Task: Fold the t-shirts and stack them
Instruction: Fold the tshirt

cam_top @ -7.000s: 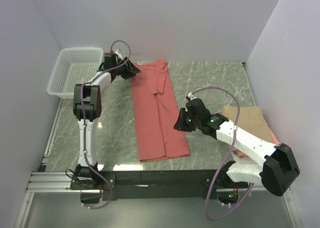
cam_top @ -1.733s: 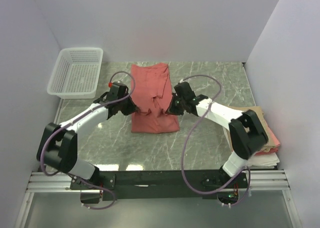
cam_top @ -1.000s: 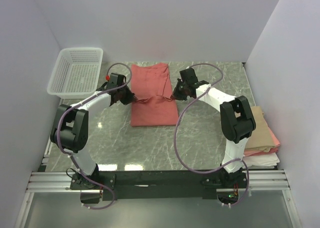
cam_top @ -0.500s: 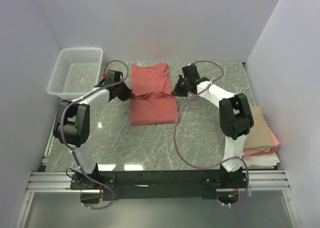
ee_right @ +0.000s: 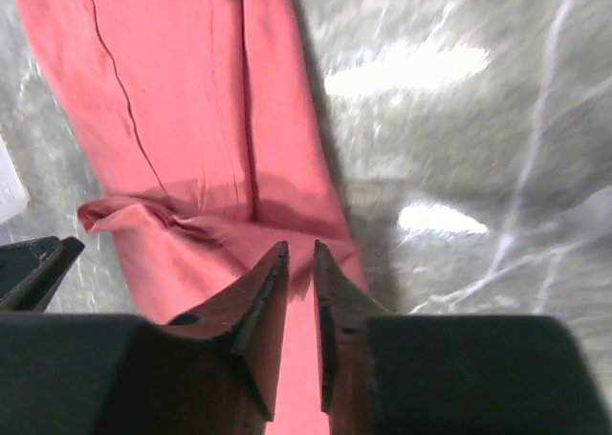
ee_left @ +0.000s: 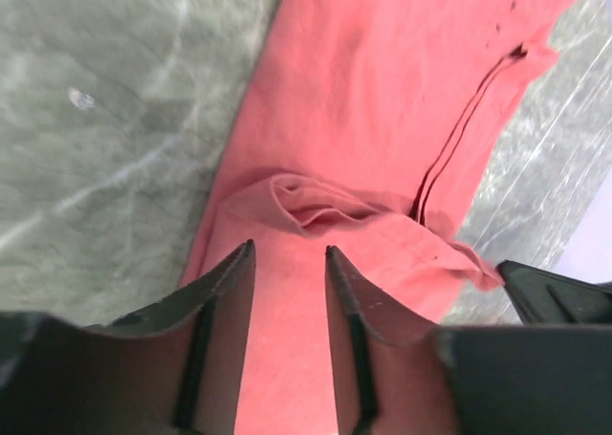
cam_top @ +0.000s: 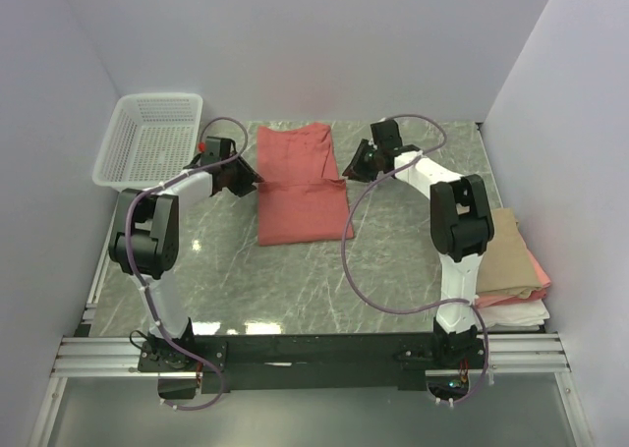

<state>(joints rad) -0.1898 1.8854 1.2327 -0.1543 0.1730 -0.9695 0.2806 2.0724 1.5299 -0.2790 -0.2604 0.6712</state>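
The salmon-red t-shirt lies flat at the back middle of the table, its near half doubled over onto itself with a rumpled fold edge across the middle. My left gripper sits at the shirt's left edge, open with nothing between the fingers. At the shirt's right edge, my right gripper has its jaws slightly apart and empty above the cloth. Folded tan, pink and white t-shirts are stacked at the right edge.
A white mesh basket stands at the back left corner. White walls close in the table on the left, back and right. Grey marble tabletop shows in front of the shirt.
Both grippers carried the shirt's near hem toward the back, doubling it. They have now let go of the cloth and drawn slightly outward; the fold edge has dropped flat.
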